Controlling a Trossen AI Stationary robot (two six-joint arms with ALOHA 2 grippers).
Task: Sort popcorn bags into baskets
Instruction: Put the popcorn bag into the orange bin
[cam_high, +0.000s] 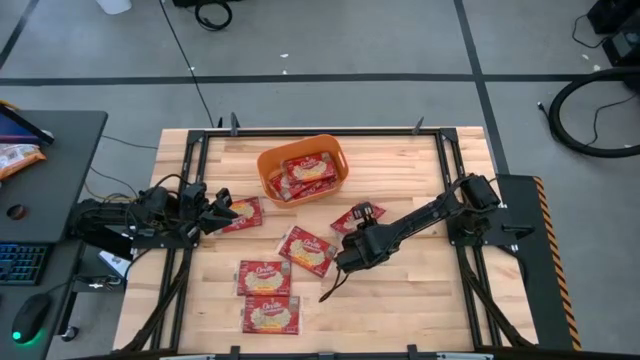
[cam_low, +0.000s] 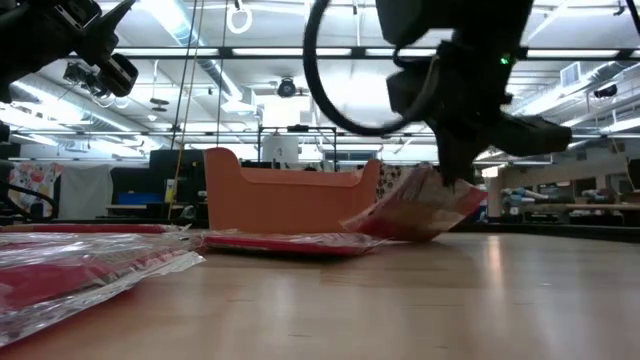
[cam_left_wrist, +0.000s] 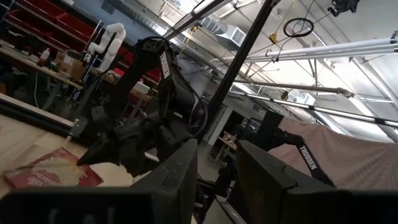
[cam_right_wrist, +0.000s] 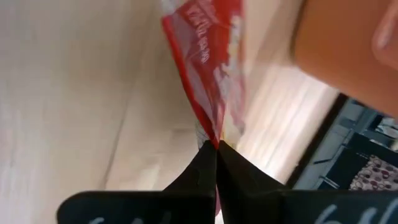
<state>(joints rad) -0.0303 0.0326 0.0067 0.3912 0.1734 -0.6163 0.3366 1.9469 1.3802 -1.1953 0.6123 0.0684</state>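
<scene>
Pinching one edge of a popcorn bag (cam_right_wrist: 208, 81), the right gripper (cam_high: 348, 256) has its fingers closed on it at mid-table. The orange basket (cam_high: 272, 163) lies beyond, up-table. The left gripper (cam_high: 222, 210) waits, fingers apart. Small label writing is unreadable.

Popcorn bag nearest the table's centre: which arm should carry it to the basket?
Right. The right end effector is shut on that popcorn bag, one edge lifted. The left end effector hangs over another bag, empty.
</scene>
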